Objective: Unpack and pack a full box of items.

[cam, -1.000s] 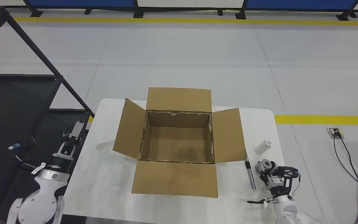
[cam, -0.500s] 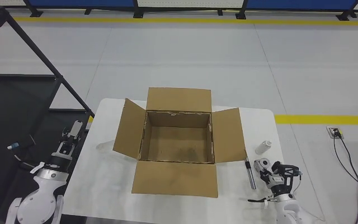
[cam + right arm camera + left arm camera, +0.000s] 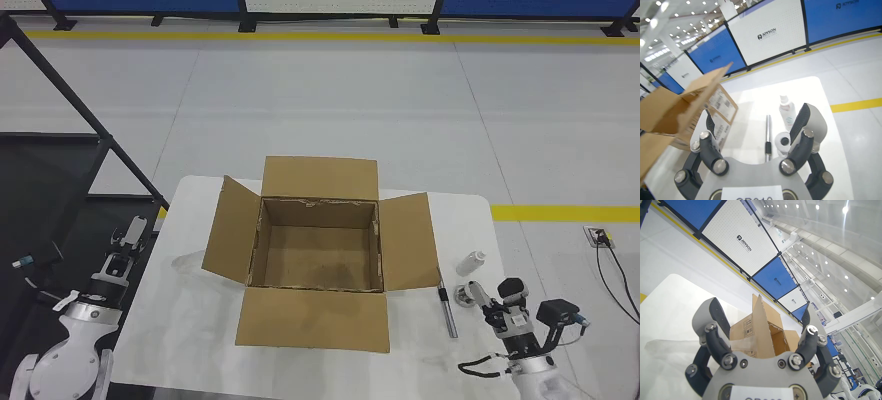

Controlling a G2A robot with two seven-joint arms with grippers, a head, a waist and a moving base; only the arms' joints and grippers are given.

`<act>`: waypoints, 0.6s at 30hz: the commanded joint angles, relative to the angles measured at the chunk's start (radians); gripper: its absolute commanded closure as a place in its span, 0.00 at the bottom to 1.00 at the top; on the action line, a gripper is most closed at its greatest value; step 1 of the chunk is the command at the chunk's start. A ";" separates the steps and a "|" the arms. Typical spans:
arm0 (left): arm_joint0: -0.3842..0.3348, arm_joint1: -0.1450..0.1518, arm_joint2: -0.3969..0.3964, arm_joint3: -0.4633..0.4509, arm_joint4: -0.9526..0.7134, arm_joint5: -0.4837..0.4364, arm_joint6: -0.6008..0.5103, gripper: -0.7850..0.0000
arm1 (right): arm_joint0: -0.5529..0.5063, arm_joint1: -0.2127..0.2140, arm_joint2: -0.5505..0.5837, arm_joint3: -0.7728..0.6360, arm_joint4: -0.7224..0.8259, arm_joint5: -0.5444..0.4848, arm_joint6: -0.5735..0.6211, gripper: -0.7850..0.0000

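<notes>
box point(image 3: 318, 213) mouth open upward between four splayed flaps point(image 3: 312, 318); pen point(image 3: 447, 312), tape roll point(image 3: 466, 294), bottle point(image 3: 470, 263) clustered beside the right flap point(image 3: 408, 240)

Wht table point(image 3: 180, 340), yel floor line point(image 3: 570, 213), blk frame point(image 3: 60, 85), blue/wht panels point(image 3: 770, 34)

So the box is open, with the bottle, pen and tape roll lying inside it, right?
No. The box is open, but the bottle, pen and tape roll lie on the table beside it, as the top view shows.
</notes>
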 commanded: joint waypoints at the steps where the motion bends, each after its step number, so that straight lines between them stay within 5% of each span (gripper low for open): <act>1: 0.007 0.000 0.000 -0.005 -0.003 -0.005 0.002 0.00 | -0.007 0.001 -0.004 -0.036 0.063 -0.006 0.054 0.00; 10: 0.048 -0.001 -0.022 -0.012 -0.016 -0.020 0.009 0.00 | -0.007 0.001 -0.014 -0.049 0.057 -0.007 0.062 0.00; 18: 0.080 -0.002 -0.035 -0.028 -0.029 -0.029 0.018 0.00 | 0.040 0.007 -0.097 -0.075 0.293 0.014 0.349 0.00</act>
